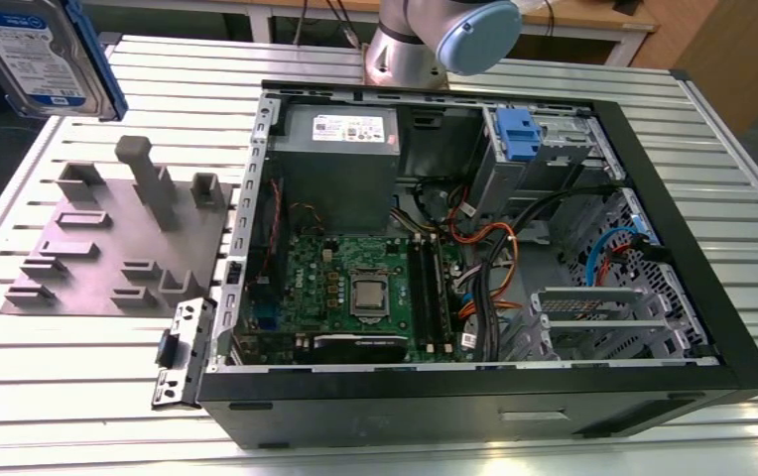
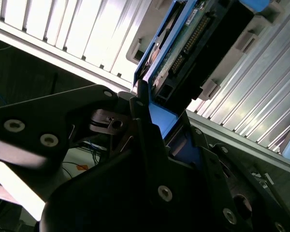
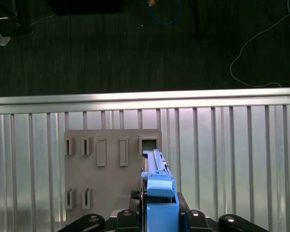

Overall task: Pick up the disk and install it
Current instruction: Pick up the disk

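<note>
I see the grey holder plate and open computer case on the worktop; my claw is clenched on the disk, held above the plate.

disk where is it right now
The disk is at the exterior view's top left, raised above the grey fixture plate, clamped in the claw.

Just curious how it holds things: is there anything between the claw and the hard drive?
Nothing: in the second wrist view the gripper clamps straight onto the disk.
</note>
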